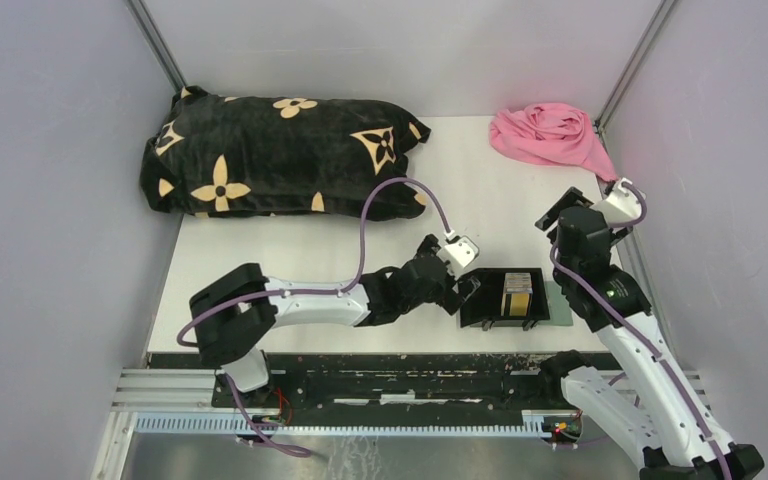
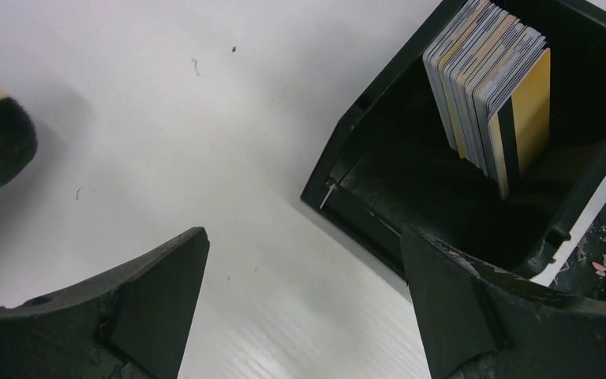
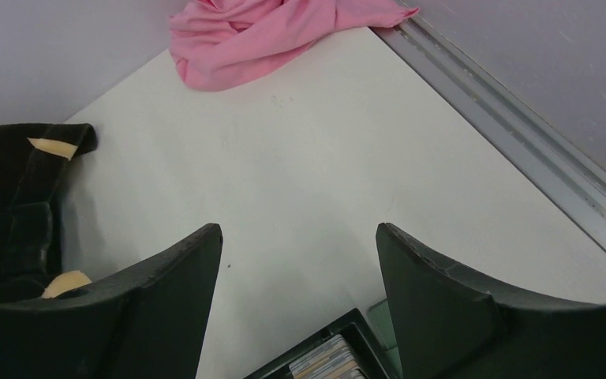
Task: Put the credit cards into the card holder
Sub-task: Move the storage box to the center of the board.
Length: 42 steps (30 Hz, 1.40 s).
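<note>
a: figure, part one. stage of the task, read outward from the left gripper (image 2: 304, 237)?

b: nothing lies between its fingers, only bare white table (image 2: 205, 118). just beyond one finger stands the black open-topped box (image 2: 379, 181). the credit cards (image 2: 493, 87) stand on edge inside it as one pack, with a tan-yellow face outermost. at the box's far side lies a flat sage-green strip, judged to be a mat, mostly hidden by the box. no card is seen on it. judgement: the task is at its end, and the cards already stand in the black box, the card holder.

a: part two. the jaws?

b: left gripper: spread wide, empty, low beside the box's left wall. whether a finger touches that wall cannot be told. right gripper (image 3: 298, 237): jaws likewise apart, holding nothing, poised over bare table beyond the box. a corner of the box, with card tops, shows at the lower edge of the right wrist view. farther out, apart from both grippers, a pink cloth (image 3: 268, 31) lies in the far right corner and a black plush blanket (image 1: 280, 155) with tan flower print at the far left.
</note>
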Each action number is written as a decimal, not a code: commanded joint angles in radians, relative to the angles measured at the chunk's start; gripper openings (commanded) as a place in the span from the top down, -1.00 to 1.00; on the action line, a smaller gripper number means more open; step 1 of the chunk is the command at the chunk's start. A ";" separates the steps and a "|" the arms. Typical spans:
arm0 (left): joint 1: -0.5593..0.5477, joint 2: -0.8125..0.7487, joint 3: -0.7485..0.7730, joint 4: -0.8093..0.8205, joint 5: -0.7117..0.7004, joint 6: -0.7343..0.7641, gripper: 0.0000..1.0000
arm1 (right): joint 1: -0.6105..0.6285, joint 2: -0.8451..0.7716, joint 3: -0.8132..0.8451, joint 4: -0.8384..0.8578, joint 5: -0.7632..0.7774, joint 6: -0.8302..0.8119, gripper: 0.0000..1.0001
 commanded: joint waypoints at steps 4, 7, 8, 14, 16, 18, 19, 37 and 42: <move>0.078 0.098 0.058 0.224 0.224 0.042 -0.98 | 0.000 -0.007 0.014 -0.045 0.019 0.052 -0.56; 0.100 0.144 0.067 0.279 0.268 0.030 -0.98 | 0.000 -0.025 -0.011 -0.015 -0.003 0.043 -0.56; 0.106 0.160 0.077 0.287 0.281 0.031 -0.98 | 0.000 -0.024 -0.013 -0.012 -0.007 0.041 -0.56; 0.120 0.245 0.144 0.305 0.328 0.047 -0.98 | 0.000 -0.013 -0.011 -0.004 -0.014 0.035 -0.55; 0.125 0.265 0.155 0.318 0.339 0.047 -0.98 | 0.000 -0.013 -0.013 0.001 -0.015 0.034 -0.55; 0.127 0.288 0.170 0.318 0.352 0.047 -1.00 | 0.000 -0.013 -0.016 0.003 -0.017 0.035 -0.54; 0.128 0.300 0.177 0.316 0.358 0.048 -1.00 | 0.000 -0.013 -0.016 0.004 -0.019 0.036 -0.53; 0.152 0.397 0.146 0.420 0.377 0.003 -0.49 | 0.000 -0.030 -0.060 0.010 -0.071 0.046 -0.12; 0.152 0.399 0.135 0.430 0.368 -0.007 -0.31 | 0.000 -0.032 -0.068 0.002 -0.075 0.051 -0.06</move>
